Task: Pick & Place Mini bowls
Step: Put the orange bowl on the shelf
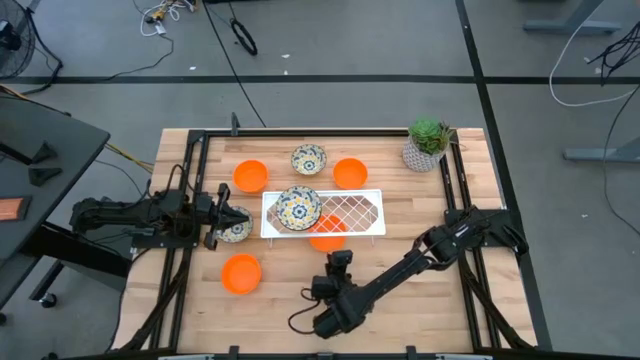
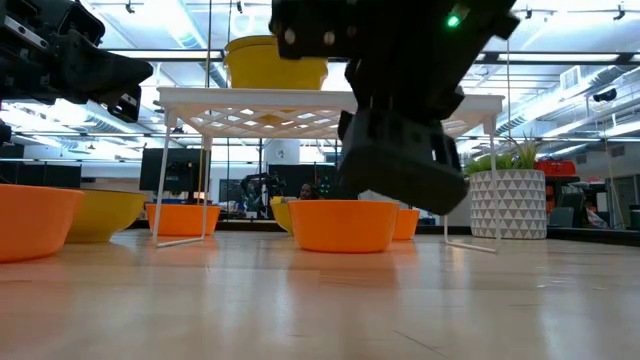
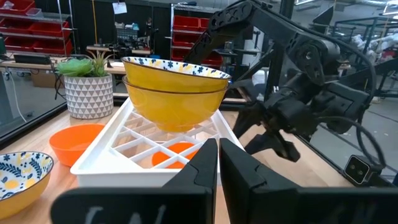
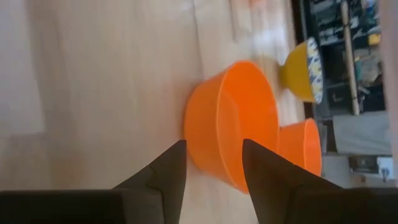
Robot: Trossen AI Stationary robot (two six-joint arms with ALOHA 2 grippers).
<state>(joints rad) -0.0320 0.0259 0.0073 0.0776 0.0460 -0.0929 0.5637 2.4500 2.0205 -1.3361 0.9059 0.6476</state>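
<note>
A robotics lab or workshop. A wooden table (image 1: pixel 300 300) edged by a black metal frame stands on a grey floor (image 1: pixel 350 50) crossed by loose cables (image 1: pixel 240 35). Beyond it are red shelving with storage bins (image 3: pixel 28 28), workbenches, and exposed ceiling lighting; a potted plant (image 1: pixel 428 143) for decoration is on the table's far right corner.

Left gripper (image 1: pixel 243 217) at frame left, fingers pressed together; right gripper (image 1: pixel 340 256) lower centre, fingers parted.
</note>
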